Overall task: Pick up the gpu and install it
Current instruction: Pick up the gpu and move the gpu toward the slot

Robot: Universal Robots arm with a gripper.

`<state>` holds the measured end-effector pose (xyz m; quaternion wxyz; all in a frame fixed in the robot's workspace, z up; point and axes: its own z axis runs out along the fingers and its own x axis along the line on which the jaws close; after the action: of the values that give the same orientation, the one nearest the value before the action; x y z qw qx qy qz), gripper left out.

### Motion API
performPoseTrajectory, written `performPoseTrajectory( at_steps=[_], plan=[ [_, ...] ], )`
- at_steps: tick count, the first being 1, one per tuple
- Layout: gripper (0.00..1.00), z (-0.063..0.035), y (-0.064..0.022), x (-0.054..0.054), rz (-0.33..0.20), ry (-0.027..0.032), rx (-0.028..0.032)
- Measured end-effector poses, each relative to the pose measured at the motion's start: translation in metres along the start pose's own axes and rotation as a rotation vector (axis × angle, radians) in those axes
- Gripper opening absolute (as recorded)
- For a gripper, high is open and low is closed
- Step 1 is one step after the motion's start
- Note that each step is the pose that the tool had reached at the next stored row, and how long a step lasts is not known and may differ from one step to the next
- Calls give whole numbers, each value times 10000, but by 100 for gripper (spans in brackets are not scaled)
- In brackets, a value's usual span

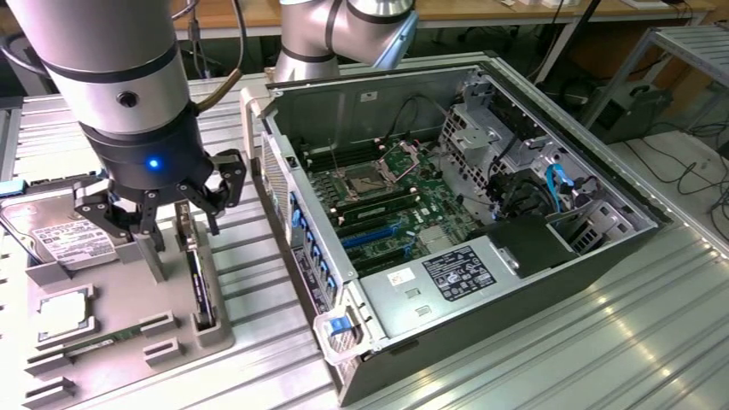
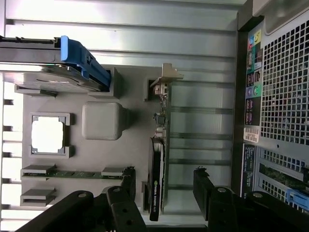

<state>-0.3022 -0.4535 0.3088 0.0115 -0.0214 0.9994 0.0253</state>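
The gpu point(image 1: 201, 289) stands on its edge in a slot of the grey parts tray point(image 1: 119, 290), a thin dark card with its silver end bracket point(image 2: 165, 77) at one end. My gripper point(image 1: 183, 226) hangs open just above it. In the wrist view the gpu point(image 2: 158, 159) runs between my two black fingers point(image 2: 200, 176), which are one on each side of the card and apart from it. The gripper point(image 2: 164, 178) holds nothing.
The tray point(image 2: 135, 140) also carries a silver hard drive point(image 1: 68, 235) with a blue caddy point(image 2: 82, 60), a processor point(image 2: 47, 134) and a green memory stick point(image 2: 72, 172). The open computer case point(image 1: 456, 213) lies at the exterior view's right, with its motherboard point(image 1: 381, 218) exposed.
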Motion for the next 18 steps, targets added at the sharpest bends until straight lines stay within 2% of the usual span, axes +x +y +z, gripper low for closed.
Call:
performPoseTrajectory(
  at_steps=[18],
  plan=[
    [60, 127, -97, 7, 0, -1, -10]
  ],
)
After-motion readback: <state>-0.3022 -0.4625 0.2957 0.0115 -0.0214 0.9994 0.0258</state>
